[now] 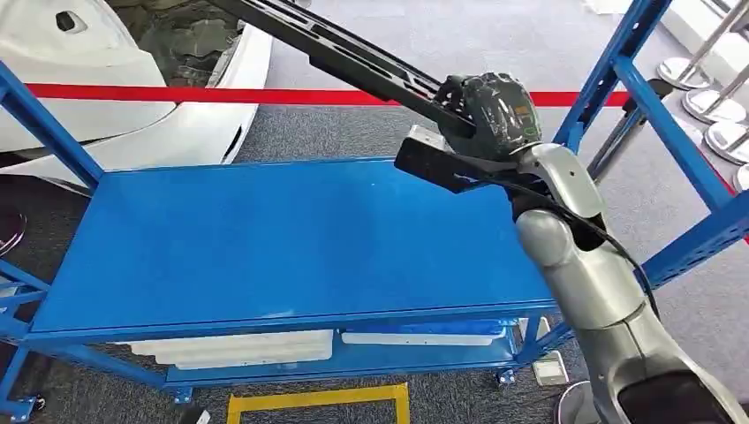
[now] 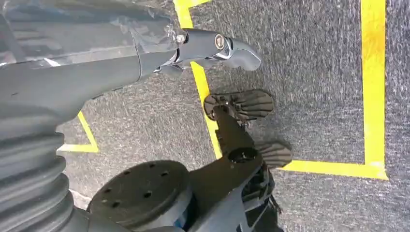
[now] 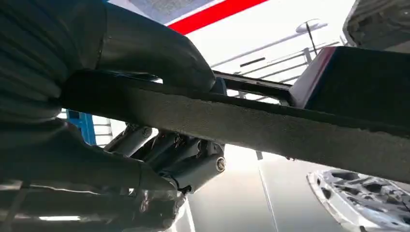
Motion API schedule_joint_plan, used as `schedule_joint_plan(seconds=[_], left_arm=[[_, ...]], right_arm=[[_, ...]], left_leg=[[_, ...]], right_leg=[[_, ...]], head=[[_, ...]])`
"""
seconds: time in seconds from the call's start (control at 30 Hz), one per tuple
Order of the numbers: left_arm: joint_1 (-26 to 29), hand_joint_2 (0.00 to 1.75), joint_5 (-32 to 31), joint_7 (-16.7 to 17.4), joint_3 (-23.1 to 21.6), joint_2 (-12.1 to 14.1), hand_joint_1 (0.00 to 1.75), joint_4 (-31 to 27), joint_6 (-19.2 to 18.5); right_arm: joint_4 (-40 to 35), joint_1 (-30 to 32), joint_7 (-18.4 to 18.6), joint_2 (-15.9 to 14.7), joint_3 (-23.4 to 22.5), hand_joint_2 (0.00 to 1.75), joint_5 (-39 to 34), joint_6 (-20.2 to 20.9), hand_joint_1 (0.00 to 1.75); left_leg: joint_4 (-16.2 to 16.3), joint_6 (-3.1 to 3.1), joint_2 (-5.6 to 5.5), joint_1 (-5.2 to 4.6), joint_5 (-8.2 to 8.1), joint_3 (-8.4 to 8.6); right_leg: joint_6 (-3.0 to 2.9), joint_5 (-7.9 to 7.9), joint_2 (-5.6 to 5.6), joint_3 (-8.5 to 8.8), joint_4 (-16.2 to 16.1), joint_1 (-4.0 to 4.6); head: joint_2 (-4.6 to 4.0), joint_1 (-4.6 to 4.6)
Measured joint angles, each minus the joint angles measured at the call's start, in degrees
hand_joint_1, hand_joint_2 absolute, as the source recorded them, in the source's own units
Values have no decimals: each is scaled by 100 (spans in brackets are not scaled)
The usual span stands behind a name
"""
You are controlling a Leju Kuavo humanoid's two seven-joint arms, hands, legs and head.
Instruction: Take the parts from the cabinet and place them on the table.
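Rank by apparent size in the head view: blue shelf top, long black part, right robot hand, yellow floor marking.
1. Blue shelf top
2. Long black part
3. Right robot hand and yellow floor marking: look alike, so unranked.

Quick count: one long black part (image 1: pixel 353 60), one blue shelving cart (image 1: pixel 291 247) with two shelf levels in sight, and two white trays (image 1: pixel 238 347) on the lower level — one on the left, one further right (image 1: pixel 419 337). One red barrier tape (image 1: pixel 221 94), one white car body (image 1: pixel 132 79) behind it, and at least four round stanchion bases (image 1: pixel 680 71) at the upper right — the edge crops the rest.
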Motion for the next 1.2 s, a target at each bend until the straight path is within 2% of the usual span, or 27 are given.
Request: schedule_joint_plan(seconds=[0.07,0.1,0.13,0.2,0.23,0.27,0.3,0.33,0.4,0.43,0.47,0.53,0.57,0.6,0.63,0.67,0.73,0.77,0.8,0.87,0.9,0.93,1.0,1.07,1.1,1.13,1.2], left_arm=[[7,175,0,-4,20,0,0,0,2],[13,175,-9,-11,20,0,0,0,7],[19,175,-24,-17,20,0,0,0,15],[22,175,-33,-24,22,0,0,0,17],[19,175,-33,-26,20,0,0,0,18],[8,175,-33,-31,22,15,0,-7,33],[-2,175,-35,-33,20,20,0,-4,35],[-1,175,-35,-33,22,17,0,-4,37],[7,175,-37,-37,20,4,0,0,37],[6,175,-39,-44,20,4,0,0,39],[-2,175,-39,-52,20,4,0,0,44],[-2,175,-37,-57,20,7,0,-2,61],[9,175,-39,-57,20,7,0,-2,61],[19,175,-39,-57,20,7,0,-2,61],[22,175,-39,-57,20,4,0,0,61],[19,175,-39,-59,20,4,0,0,61],[12,175,-39,-68,20,7,0,-2,61],[11,175,-39,-70,20,18,0,-2,63],[13,175,-39,-79,20,15,0,-2,66],[7,175,-37,-92,20,17,0,-2,72],[5,175,-35,-98,20,18,0,-2,79],[5,175,-35,-103,20,15,0,-2,81],[2,175,-35,-109,20,13,0,-2,85],[9,175,-35,-111,20,13,0,-2,94],[12,175,-35,-111,20,13,0,-2,94],[13,175,-35,-111,20,13,0,-2,94],[14,175,-35,-111,20,13,0,-2,94]], right_arm=[[7,70,2,0,2,175,-28,13,171],[11,99,9,0,2,175,-31,15,171],[13,120,26,-2,2,175,-35,15,171],[13,119,26,-9,0,175,-61,13,171],[13,124,28,-9,0,175,-61,13,171],[17,131,28,-9,2,175,-70,15,171],[15,127,28,-9,2,175,-76,13,171],[15,144,28,-11,0,175,-72,11,171],[22,163,70,-13,2,175,-59,11,171],[22,162,70,-11,2,175,-68,7,171],[22,156,70,-9,0,175,-68,4,171],[24,165,87,-9,2,175,-72,7,171],[26,169,87,-9,2,175,-74,7,171],[31,171,87,-9,2,175,-77,7,171],[35,172,98,-9,2,175,-79,9,171],[35,170,114,-9,2,175,-103,15,171],[35,166,133,-9,2,175,-157,37,171],[37,161,136,-9,2,175,-175,46,171],[39,158,135,-9,2,175,-188,57,171],[39,159,149,-9,2,175,-192,59,171],[39,158,149,-9,2,175,-192,61,171],[42,159,149,-11,-2,175,-195,59,171],[42,144,149,-4,-4,175,-195,61,171],[46,154,146,-6,-4,175,-201,68,171],[55,161,151,-6,-4,175,-192,72,171],[63,165,151,-9,-4,175,-195,74,171],[66,162,151,-9,-4,175,-195,74,171]], left_leg=[[7,-3,2,2,-8,0],[20,-13,1,10,-18,-2],[46,-36,-1,30,-43,0],[156,-122,-14,88,-138,3],[243,-188,-17,128,-213,2],[300,-258,-19,58,-262,-50],[341,-281,-31,85,-272,-97],[347,-297,-28,87,-267,-101],[324,-354,-21,102,-270,-93],[394,-376,-21,112,-355,-91],[613,-375,-22,105,-495,-183],[1534,-368,-22,77,-908,-639],[1933,-357,-22,61,-1021,-861],[2109,-338,-22,44,-1007,-977],[2016,-299,-23,23,-857,-962],[1685,-247,-24,-1,-600,-840],[717,-113,-34,-74,-50,-456],[625,-64,-51,-94,-105,-410],[542,-73,-53,-122,-43,-421],[521,-50,-55,-148,-63,-439],[476,-32,-52,-138,-39,-442],[390,-8,-23,-62,22,-426],[365,60,-13,-70,86,-471],[372,75,-1,-78,119,-527],[383,73,-1,-79,140,-562],[399,65,-1,-78,156,-598],[449,49,-1,-69,170,-654]], right_leg=[[46,-233,-1,-405,792,-41],[67,-190,-2,-504,924,-62],[91,-7,-5,-472,780,-86],[136,546,-16,-119,-69,-132],[185,578,-20,36,-406,-133],[175,506,-13,54,-424,-78],[69,445,15,34,-433,-72],[41,444,18,7,-420,-61],[-70,430,28,-16,-407,-53],[-114,432,21,6,-426,-71],[-137,427,16,15,-431,-70],[-175,415,-1,19,-429,-46],[-185,415,-1,17,-424,-27],[-189,414,-1,19,-421,-9],[-196,409,1,28,-418,10],[-200,406,6,40,-416,28],[-201,404,14,72,-417,46],[-190,411,12,64,-430,61],[-173,424,23,48,-420,56],[-110,464,6,21,-433,34],[-71,489,8,22,-446,43],[-39,404,-2,7,-393,39],[-7,-29,-1,-149,59,39],[25,-487,0,-431,929,28],[39,-560,-1,-498,1196,24],[48,-487,-2,-437,1176,18],[38,-117,-3,10,479,13]], head=[[0,31],[0,40],[0,53],[0,83],[0,99],[0,127],[0,149],[0,98],[0,72],[0,55],[0,-7],[0,-116],[0,-146],[0,-173],[0,-201],[0,-233],[0,-282],[0,-273],[0,-258],[0,-286],[0,-280],[0,-260],[0,-181],[0,-109],[0,-85],[0,-59],[0,-6]])
